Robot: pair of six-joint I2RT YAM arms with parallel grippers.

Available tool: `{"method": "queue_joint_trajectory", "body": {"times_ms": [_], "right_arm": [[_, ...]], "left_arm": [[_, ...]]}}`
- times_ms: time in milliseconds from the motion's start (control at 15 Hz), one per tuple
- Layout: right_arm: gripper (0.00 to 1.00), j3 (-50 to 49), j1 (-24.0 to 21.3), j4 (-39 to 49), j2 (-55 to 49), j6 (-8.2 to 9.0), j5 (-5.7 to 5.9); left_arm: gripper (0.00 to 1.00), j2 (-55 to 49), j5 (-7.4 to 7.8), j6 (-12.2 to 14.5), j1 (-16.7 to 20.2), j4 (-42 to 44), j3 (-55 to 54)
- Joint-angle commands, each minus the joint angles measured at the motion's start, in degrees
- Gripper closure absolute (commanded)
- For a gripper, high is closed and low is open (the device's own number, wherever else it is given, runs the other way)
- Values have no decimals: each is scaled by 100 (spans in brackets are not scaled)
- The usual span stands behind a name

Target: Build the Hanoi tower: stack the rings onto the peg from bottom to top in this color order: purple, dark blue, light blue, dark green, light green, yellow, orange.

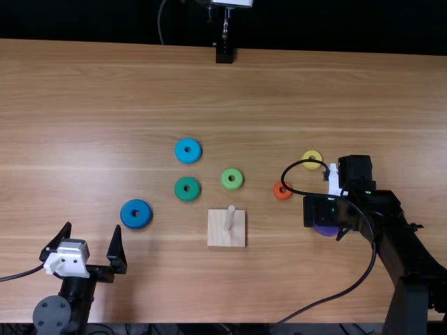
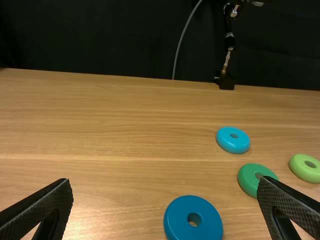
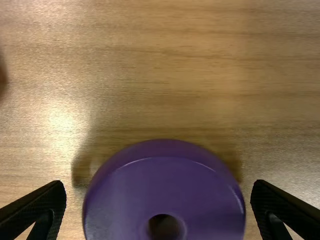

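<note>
step one: right black fingers (image 3: 286, 204) open astride glossy purple ring (image 3: 165, 182), now to close, lift toward wooden peg (image 1: 229, 218); left fingers (image 2: 42, 202) open.

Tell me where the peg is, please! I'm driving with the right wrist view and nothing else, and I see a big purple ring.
Observer: In the top view, the peg stands to the left of your purple ring.
Operator: Are there any rings on the peg?
Observer: No, the peg is bare.
Operator: Dark blue goes after purple. Where's that one?
Observer: In the top view, the dark blue ring lies between the left claw and the peg.
</note>
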Motion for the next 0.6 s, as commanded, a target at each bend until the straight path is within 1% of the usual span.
{"method": "queue_joint_trajectory", "body": {"times_ms": [0,533], "right_arm": [[0,203,71,-5,131,42,-5],[0,203,71,-16,219,42,-5]], "left_arm": [[0,-71,-42,49,39,-40,-250],[0,-71,-42,49,31,-40,-250]]}}
